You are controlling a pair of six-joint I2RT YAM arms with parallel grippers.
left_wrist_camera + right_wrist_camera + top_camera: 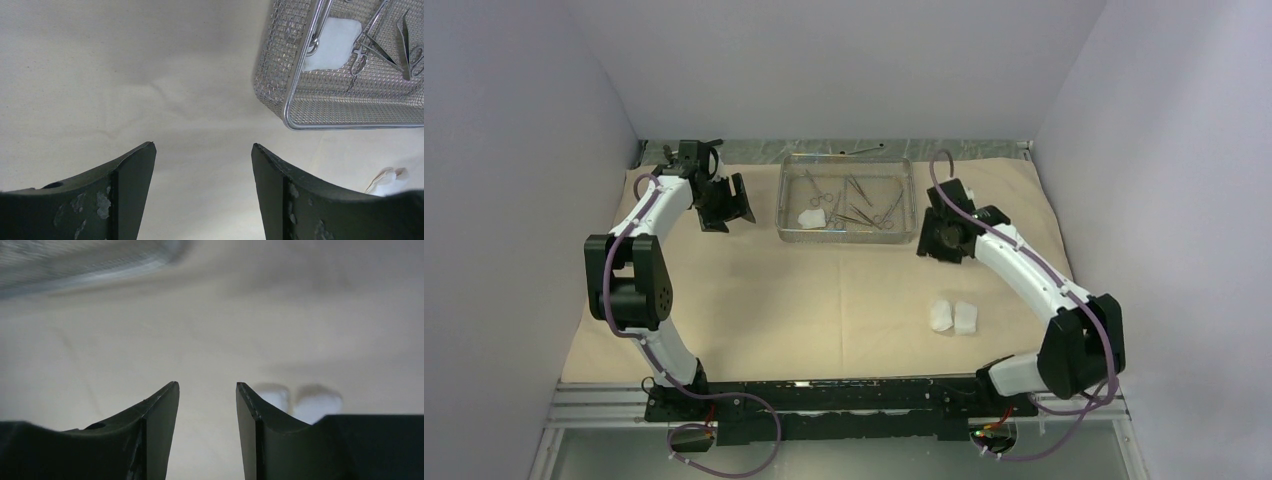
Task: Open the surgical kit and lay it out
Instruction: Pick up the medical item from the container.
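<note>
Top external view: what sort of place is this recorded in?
Probably a robot-lab test booth, not a real operating room: plain white walls enclose it, two arms are bolted to a rail, and a mesh tray sits on a tan wrap sheet.

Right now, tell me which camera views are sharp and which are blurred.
Left wrist: sharp, the rectangular steel wire-mesh tray glinting along its rim. Right wrist: soft throughout, the two white gauze pads mere smeared blobs. Top external: evenly lit, soft shadows only.

Top camera above, behind my bases (844, 408); wrist cameras low: left shares mesh tray (846, 239) (350, 126) with it (right shares gauze pads (952, 316) (314, 401)).
</note>
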